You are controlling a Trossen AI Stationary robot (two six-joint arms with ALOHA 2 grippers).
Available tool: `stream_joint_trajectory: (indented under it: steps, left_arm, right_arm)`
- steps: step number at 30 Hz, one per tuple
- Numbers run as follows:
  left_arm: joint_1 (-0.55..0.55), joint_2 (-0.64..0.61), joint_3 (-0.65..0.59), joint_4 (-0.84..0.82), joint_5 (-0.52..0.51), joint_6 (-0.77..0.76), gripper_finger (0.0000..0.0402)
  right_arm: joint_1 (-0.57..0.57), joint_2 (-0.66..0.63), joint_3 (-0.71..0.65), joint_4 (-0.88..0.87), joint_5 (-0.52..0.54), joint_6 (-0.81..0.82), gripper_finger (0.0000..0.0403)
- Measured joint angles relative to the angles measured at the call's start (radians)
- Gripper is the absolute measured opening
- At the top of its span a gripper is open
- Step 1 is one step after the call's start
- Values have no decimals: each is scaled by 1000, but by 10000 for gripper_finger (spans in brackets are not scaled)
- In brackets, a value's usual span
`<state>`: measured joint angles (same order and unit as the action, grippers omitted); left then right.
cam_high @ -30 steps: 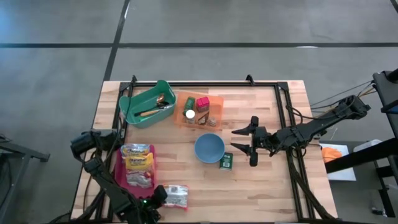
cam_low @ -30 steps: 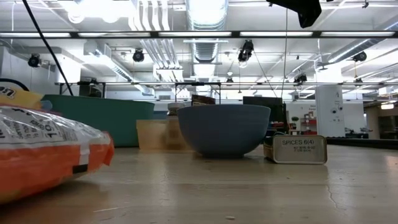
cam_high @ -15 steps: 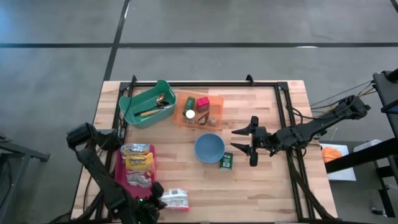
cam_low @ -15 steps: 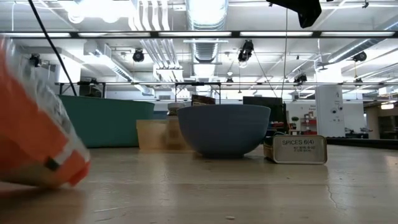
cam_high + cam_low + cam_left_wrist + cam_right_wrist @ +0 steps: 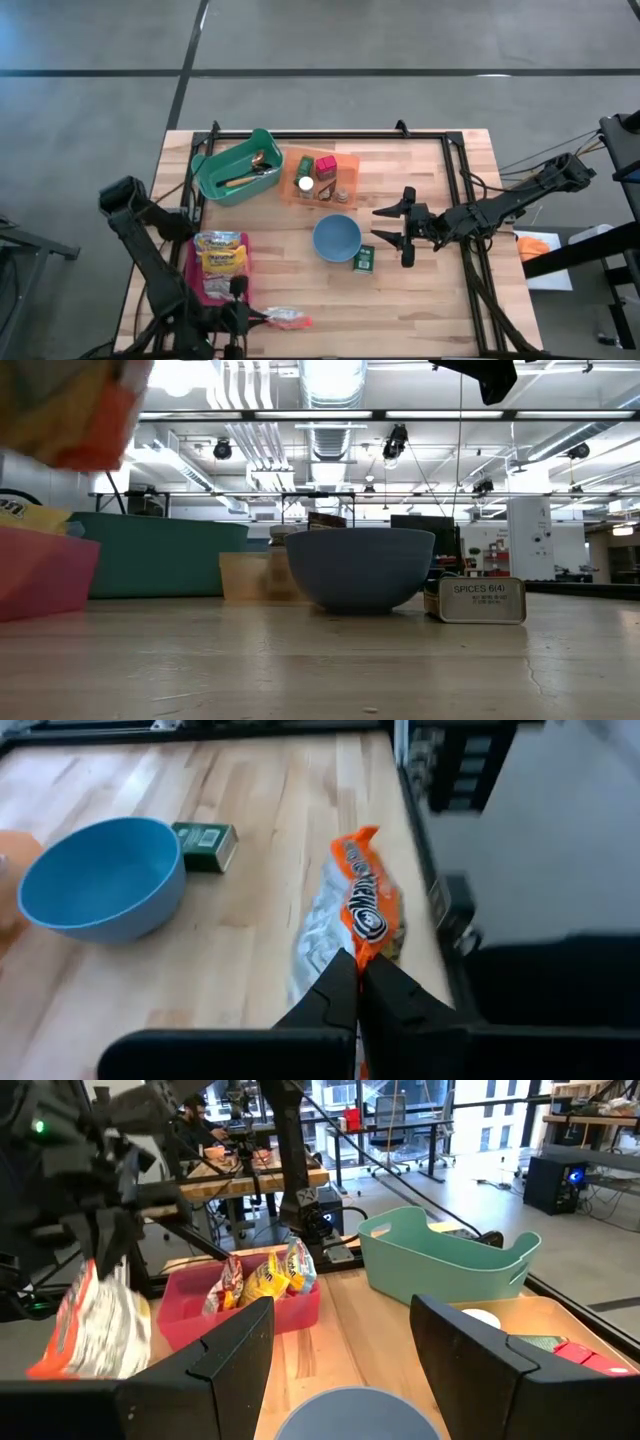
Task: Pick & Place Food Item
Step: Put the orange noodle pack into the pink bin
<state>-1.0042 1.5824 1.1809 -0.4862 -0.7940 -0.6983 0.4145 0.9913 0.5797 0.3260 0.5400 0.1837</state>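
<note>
Lifted since a second ago, the snack bag [image 5: 278, 319] hangs off the table [image 5: 440, 290] near its front edge — clamped in the left gripper [image 5: 240, 318]. Right gripper [image 5: 400, 229] waits with jaws apart beside the blue bowl [image 5: 336, 238].

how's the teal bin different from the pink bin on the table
The teal bin sits at the far left beside the orange tray; the pink bin sits nearer the front edge. The teal bin holds utensils; the pink bin holds snack bags. The teal bin lies angled with curved walls; the pink bin looks straighter and boxier. Both are open-topped and rest on the wooden table.
</note>
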Motion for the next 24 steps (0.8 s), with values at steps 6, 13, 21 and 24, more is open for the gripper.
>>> stream_joint_trajectory:
  steps: [6,13,21,24]
  left_arm:
    - [-12,-104,0,-22,1,-128,0]
    - [-50,-164,0,-220,89,-437,0]
    - [-119,-165,-2,-401,197,-615,0]
    - [-143,-167,-1,-455,220,-681,0]
  right_arm:
    - [0,0,0,-1,-1,0,231]
    - [0,0,0,-8,-11,0,231]
    - [0,0,0,-8,-29,0,231]
    - [0,0,0,-8,-29,0,231]
